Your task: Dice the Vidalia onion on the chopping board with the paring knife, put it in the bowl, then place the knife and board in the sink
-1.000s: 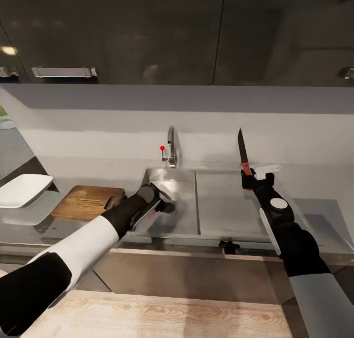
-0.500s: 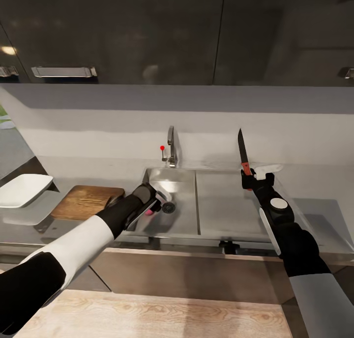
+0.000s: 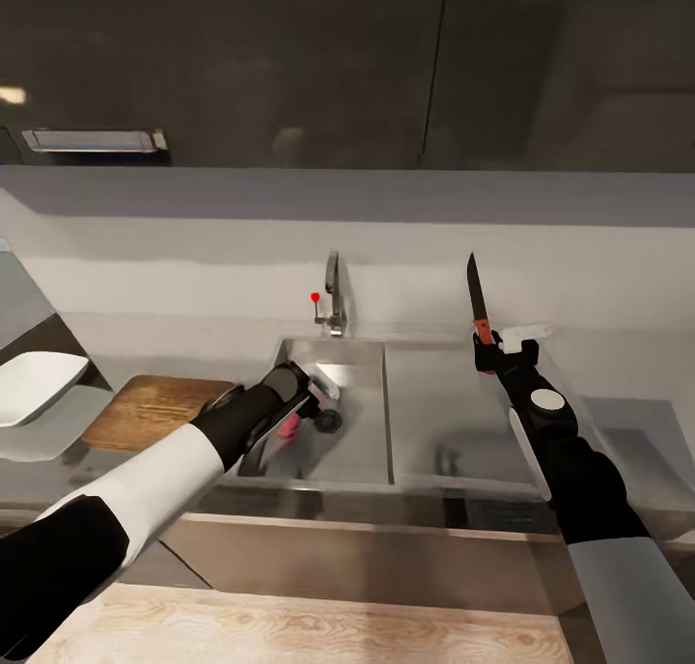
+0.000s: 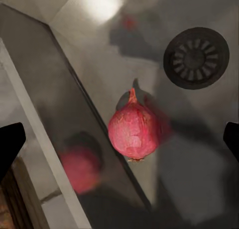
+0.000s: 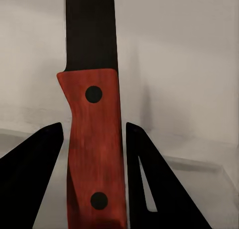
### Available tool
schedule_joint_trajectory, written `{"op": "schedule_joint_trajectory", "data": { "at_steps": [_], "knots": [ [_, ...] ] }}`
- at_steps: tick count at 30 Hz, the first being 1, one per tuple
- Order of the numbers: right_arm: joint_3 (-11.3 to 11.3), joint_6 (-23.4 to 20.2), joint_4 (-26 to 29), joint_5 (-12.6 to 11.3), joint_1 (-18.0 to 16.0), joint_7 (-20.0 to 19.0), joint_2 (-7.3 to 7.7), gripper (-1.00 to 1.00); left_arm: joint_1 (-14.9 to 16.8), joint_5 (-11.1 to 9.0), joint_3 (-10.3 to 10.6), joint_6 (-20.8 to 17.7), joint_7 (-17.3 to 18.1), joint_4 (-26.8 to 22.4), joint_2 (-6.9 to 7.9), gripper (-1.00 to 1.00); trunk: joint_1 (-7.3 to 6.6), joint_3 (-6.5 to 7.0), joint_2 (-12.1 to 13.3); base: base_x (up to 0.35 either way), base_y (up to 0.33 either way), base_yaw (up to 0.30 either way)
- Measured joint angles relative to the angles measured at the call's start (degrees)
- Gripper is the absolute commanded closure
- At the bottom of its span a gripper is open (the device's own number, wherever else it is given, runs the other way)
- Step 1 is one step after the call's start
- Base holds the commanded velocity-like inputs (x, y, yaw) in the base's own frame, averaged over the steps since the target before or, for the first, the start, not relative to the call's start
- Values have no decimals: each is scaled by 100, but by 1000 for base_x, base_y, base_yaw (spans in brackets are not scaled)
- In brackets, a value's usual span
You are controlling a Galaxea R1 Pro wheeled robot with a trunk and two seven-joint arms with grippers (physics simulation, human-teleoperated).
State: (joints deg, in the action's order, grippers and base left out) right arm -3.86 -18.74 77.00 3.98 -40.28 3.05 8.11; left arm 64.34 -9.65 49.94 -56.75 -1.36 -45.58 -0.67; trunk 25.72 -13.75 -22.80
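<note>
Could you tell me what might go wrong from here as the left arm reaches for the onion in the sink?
The onion is round and lies loose on the smooth sink floor beside the drain, so the open left pincer could nudge it and send it rolling. The right pincer holds the paring knife blade-up, so swinging that arm could hit the tap.

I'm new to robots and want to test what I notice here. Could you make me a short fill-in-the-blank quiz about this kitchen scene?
1. The right gripper holds the paring knife with its blade pointing ____.
2. The onion lies on the floor of the ____.
3. The left gripper hangs over the onion with its fingers ____.
4. The chopping board lies between the sink and the white ____.

Missing words: up; sink; open; bowl
</note>
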Motion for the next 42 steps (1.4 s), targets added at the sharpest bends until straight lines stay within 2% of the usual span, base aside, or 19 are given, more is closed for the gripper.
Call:
{"op": "schedule_joint_trajectory", "data": {
  "at_steps": [19, 23, 29, 42],
  "knots": [
    [0, 0, 0, 0, -1, 6, 1, 100, 0, 0, 386, -8, 1, 8, -4, -100, 3, -22, 1, 23, -1, 0],
    [0, 0, 0, 0, -1, 6, 0, 100, 0, -10, 402, -8, 47, 9, -5, -100, 3, -57, 1, 0, 0, 0],
    [0, 0, 0, 0, -1, 6, 1, 100, 0, -23, 406, 1, 473, 26, 1, -100, 3, -111, 1, 0, 0, 0],
    [0, 0, 0, 0, -1, 6, 0, 100, 0, -6, 406, 8, 571, 32, 9, -100, 3, -217, 1, 0, 0, 0]
  ]
}}
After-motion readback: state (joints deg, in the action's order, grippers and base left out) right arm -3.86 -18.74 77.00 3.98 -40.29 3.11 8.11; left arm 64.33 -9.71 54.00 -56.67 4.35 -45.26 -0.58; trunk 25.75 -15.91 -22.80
